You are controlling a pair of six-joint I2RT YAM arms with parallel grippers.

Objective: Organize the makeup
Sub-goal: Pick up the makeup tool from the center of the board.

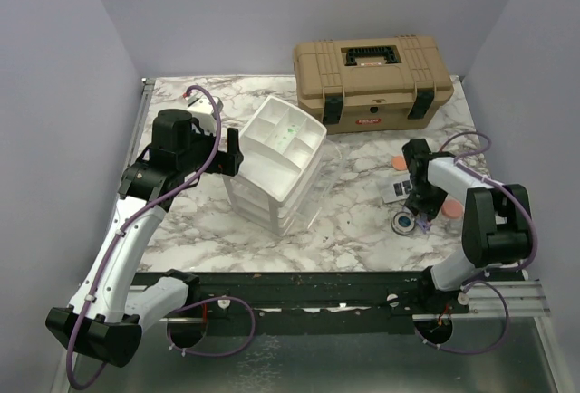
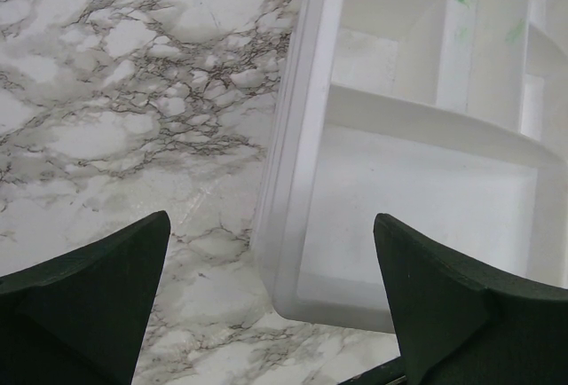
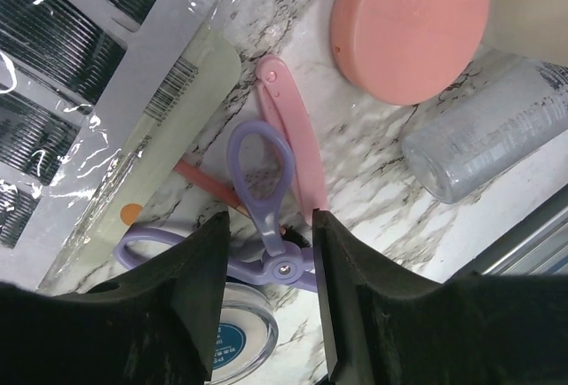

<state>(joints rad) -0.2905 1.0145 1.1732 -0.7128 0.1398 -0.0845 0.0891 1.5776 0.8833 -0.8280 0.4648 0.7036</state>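
Note:
The makeup lies in a cluster at the table's right: a pink round disc (image 3: 410,26), a thin pink tool (image 3: 293,137), a salmon pencil (image 3: 204,185), a blue-centred compact (image 3: 235,345), a clear tube (image 3: 484,132) and a purple scissor-handled curler (image 3: 262,172). My right gripper (image 3: 270,225) hangs low over them, its jaws partly open and straddling the curler's pivot, with a gap on the left side. From above, the right gripper (image 1: 422,216) sits beside the compact (image 1: 402,223). My left gripper (image 2: 271,221) is wide open and holds nothing, at the corner of the white drawer unit's top tray (image 2: 417,119).
The white drawer unit (image 1: 276,171) stands mid-table with its divided top tray exposed. A tan toolbox (image 1: 372,81) is shut at the back. A clear packet of dark pins (image 3: 80,74) lies left of the curler. Another pink disc (image 1: 400,164) lies farther back.

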